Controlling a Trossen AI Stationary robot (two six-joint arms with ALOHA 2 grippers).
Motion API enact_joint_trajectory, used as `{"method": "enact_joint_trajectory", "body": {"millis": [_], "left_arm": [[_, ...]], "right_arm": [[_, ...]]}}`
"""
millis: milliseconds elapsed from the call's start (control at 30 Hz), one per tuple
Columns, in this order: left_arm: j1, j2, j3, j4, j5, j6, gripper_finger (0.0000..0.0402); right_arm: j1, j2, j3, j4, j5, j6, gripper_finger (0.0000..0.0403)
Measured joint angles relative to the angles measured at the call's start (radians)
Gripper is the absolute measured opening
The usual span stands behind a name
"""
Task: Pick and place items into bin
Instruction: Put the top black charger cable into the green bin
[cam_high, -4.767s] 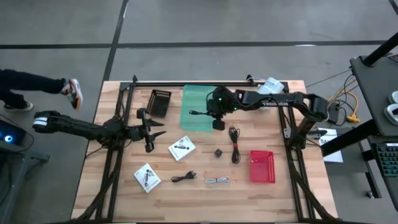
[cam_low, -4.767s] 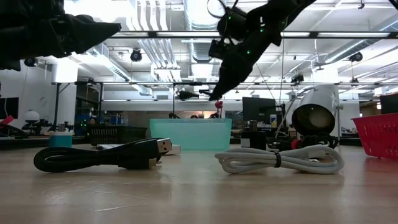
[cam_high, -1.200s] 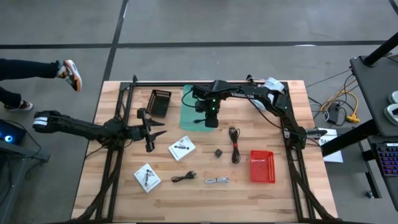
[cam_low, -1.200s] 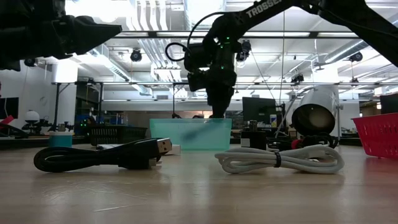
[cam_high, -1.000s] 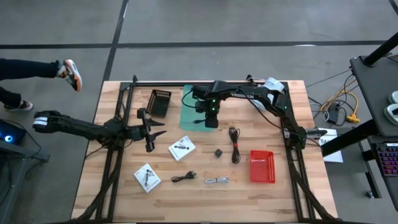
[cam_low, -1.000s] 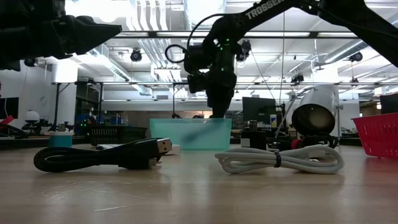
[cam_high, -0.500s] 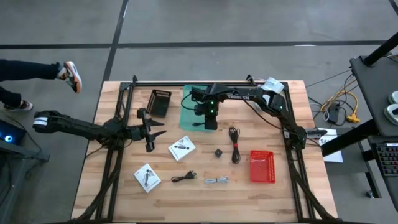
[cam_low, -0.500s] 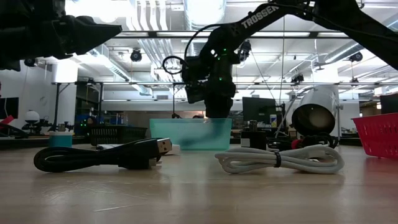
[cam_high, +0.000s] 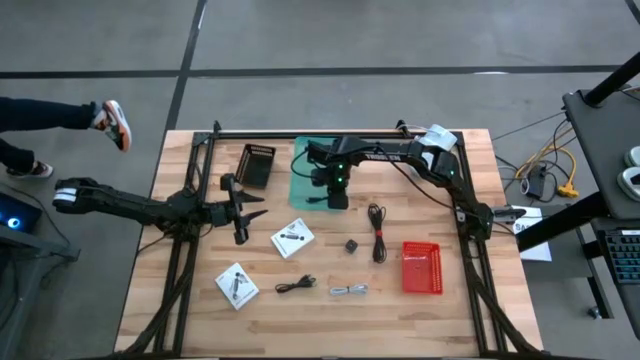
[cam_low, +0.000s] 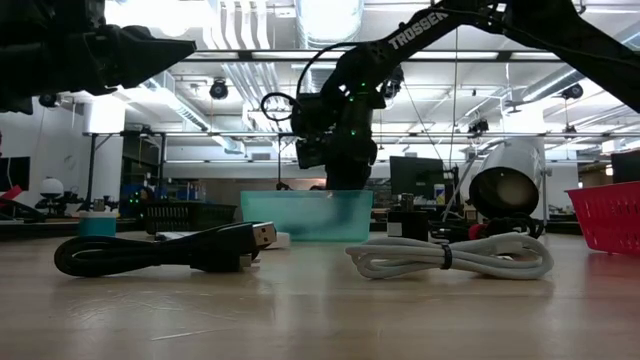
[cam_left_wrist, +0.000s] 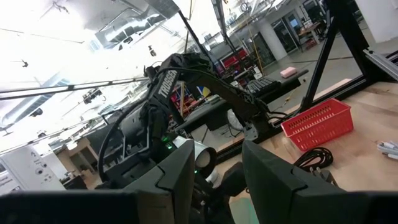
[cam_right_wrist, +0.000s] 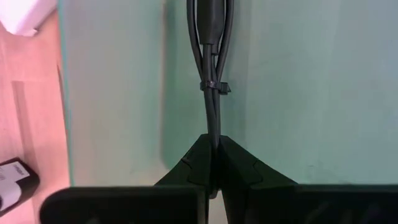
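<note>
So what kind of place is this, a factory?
More likely a robotics lab or workshop: a wooden table fitted with two robot arms, exposed ceiling pipes overhead, and workbenches crowded with equipment in the room behind.

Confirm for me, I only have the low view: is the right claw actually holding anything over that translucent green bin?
Observer: Yes. In its wrist view the right claw is shut on a thin black bundled cable hanging over the translucent green bin.
Operator: Left arm?
Observer: From above, the left claw waits at the table's left side, holding nothing.
Operator: What's left on the table?
Observer: The high view shows two white square packets, a tiny dark cube and more cables.
</note>
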Motion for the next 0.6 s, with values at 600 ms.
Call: {"method": "enact_joint_trajectory", "body": {"millis": [600], "left_arm": [[0.0,0.0,0.0,0.0,0.0,0.0,0.0118]], "right_arm": [[0.0,0.0,-0.001,0.013,0.006,0.017,0.0009]]}}
